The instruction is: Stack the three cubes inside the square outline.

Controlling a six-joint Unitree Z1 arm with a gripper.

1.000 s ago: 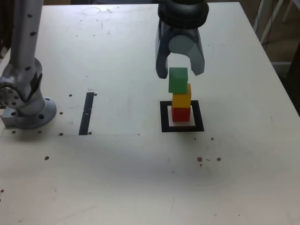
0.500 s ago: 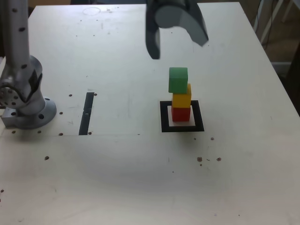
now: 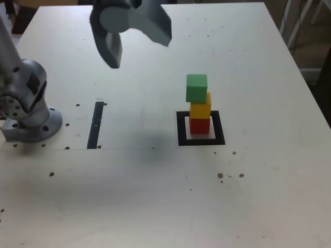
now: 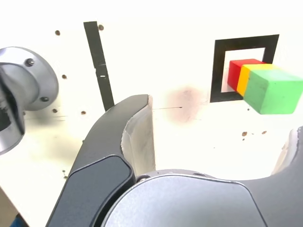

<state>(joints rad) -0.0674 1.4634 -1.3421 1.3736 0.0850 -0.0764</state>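
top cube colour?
Green: the top cube caps the stack, clearest in the exterior view.

Pale off-white table [image 3: 155,196] fills nearly whole exterior view; surface scuffed, dotted with small dark specks and holes, faint pencil-like lines. Thin black strip [image 3: 95,125] lying on tabletop toward exterior view's left. Soft grey shadow on table near centre. Beyond table's far right corner: darker floor [image 3: 315,57], white slanted bars of some furniture or stand [image 3: 299,20], details unclear. Far left corner: dark patch of room, brownish edge. Lighting bright, even, diffuse; wrist view washes tabletop almost white.
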